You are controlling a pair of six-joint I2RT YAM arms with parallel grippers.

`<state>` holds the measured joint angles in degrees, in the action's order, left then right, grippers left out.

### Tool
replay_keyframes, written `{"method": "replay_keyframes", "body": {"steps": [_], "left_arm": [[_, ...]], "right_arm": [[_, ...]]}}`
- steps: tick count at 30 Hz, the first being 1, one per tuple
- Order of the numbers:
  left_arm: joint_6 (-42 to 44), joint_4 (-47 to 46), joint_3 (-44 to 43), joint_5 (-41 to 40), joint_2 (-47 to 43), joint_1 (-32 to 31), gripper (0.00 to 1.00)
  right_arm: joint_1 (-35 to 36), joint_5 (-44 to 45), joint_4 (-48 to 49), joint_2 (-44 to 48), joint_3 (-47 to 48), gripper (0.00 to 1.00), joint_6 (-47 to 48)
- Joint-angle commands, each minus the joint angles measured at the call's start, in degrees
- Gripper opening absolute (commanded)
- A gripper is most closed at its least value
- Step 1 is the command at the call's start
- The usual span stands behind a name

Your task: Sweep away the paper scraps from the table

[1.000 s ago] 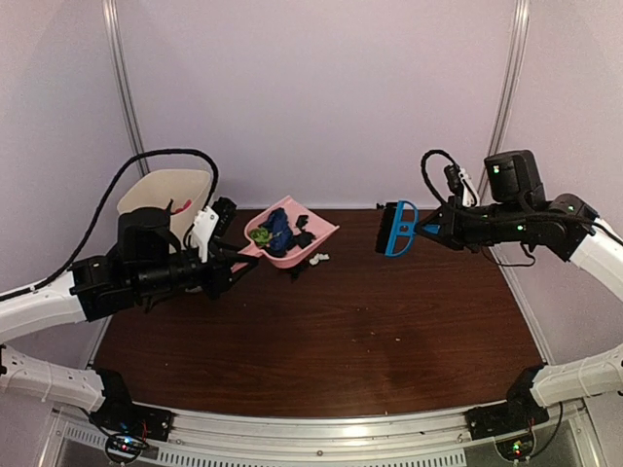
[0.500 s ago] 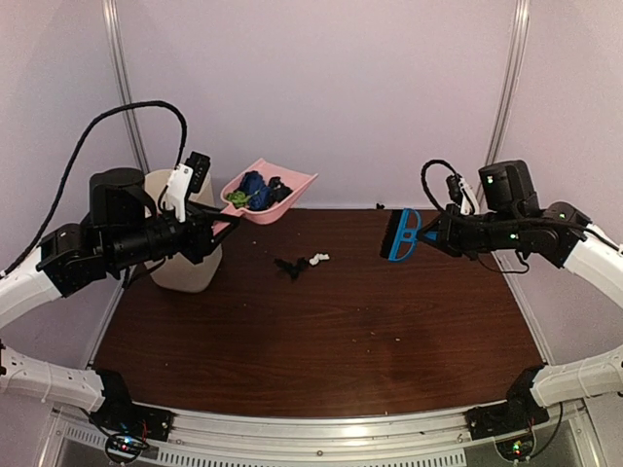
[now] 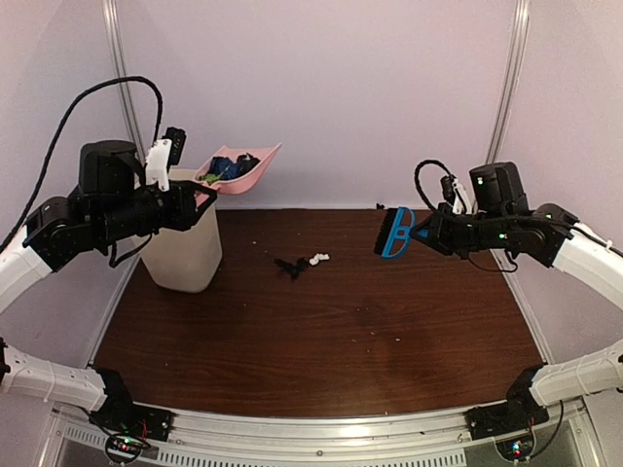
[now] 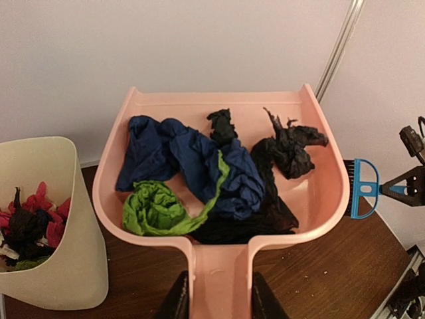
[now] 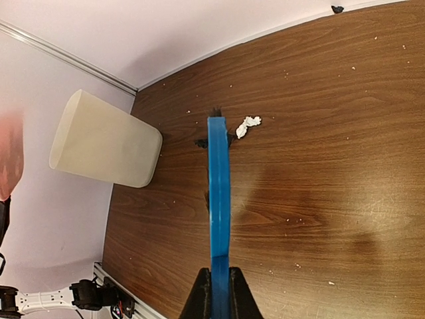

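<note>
My left gripper [image 3: 188, 201] is shut on the handle of the pink dustpan [image 3: 238, 167] and holds it high beside the cream bin [image 3: 183, 243]. In the left wrist view the pan [image 4: 319, 153] holds dark blue [image 4: 192, 159], green [image 4: 153, 209] and black [image 4: 289, 149] paper scraps. The bin [image 4: 73, 266] holds pink and black scraps. A white scrap [image 3: 318, 259] and a black scrap [image 3: 289, 266] lie on the table [image 3: 389, 331]. My right gripper [image 3: 428, 232] is shut on the blue hand brush [image 3: 394, 232], held in the air above the table's right side.
Fine crumbs dot the wood [image 5: 332, 219]. The silver rail [image 3: 321, 428] runs along the front edge. Pale walls stand close behind and at both sides, with a metal post [image 3: 506, 88] at the back right.
My left arm lifted the loaded dustpan up and to the left, toward the bin. The right arm with the brush barely shifted.
</note>
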<state>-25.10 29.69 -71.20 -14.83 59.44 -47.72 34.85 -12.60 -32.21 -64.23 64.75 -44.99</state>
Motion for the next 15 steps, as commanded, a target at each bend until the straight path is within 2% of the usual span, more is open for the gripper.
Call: {"method": "replay_keyframes", "body": {"steps": [1, 15], "left_arm": [[-4.8, 1.66, -4.84, 0.06, 0.7, 3.76, 0.0], [-16.5, 7.62, -9.96, 11.4, 2.61, 19.98, 0.0]], "right_arm": [[-0.41, -0.1, 2.78, -1.3, -0.06, 0.0, -0.4], [-0.99, -0.98, 6.99, -7.67, 2.43, 0.0, -0.62]]}}
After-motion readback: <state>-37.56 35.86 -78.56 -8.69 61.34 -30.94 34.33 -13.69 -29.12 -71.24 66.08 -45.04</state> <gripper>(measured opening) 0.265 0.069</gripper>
